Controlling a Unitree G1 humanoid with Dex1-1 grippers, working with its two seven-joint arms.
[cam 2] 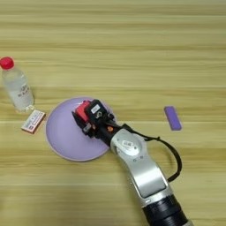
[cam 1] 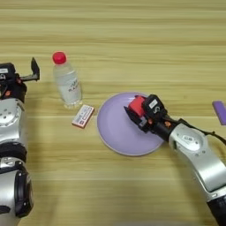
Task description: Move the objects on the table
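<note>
A small red cube [cam 1: 136, 105], seemingly light and rigid, is held by its sides in the right gripper [cam 1: 135, 111] over the lilac plate [cam 1: 114, 132]

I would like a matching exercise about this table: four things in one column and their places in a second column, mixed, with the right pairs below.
Things:
1. clear bottle with red cap
2. red cube
3. purple block
4. small red and white box

Places:
A. lying flat between bottle and lilac plate
B. alone on the wood at the robot's far right
C. over the plate, in the right gripper
D. standing upright, left of the plate

Pairs: 1-D, 2-C, 3-B, 4-A
</note>
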